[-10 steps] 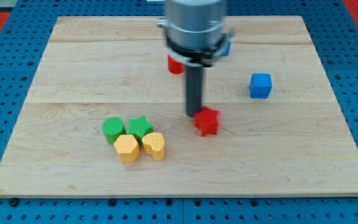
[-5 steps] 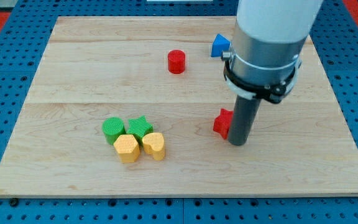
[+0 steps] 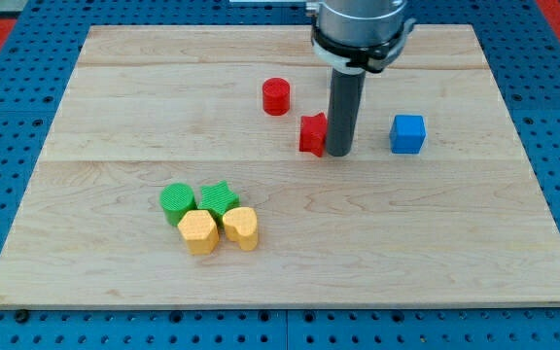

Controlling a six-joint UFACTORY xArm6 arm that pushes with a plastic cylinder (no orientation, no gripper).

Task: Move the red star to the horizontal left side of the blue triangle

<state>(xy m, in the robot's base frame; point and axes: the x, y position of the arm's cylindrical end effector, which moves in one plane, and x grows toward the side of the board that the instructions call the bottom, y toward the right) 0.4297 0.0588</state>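
Note:
The red star (image 3: 311, 134) lies on the wooden board (image 3: 115, 97), above its middle. My tip (image 3: 338, 153) stands right against the star's right side, touching it. The blue triangle does not show; the arm's body and rod cover the spot near the view's top where it lay earlier.
A red cylinder (image 3: 276, 96) sits up-left of the star. A blue cube (image 3: 407, 133) sits to the tip's right. A green cylinder (image 3: 176, 202), a green star (image 3: 219, 198), a yellow hexagon (image 3: 198, 231) and another yellow block (image 3: 241, 227) cluster at lower left.
The red star has moved up the board and a little left, with the tip on its right side. The arm now hides the blue triangle and uncovers the blue cube.

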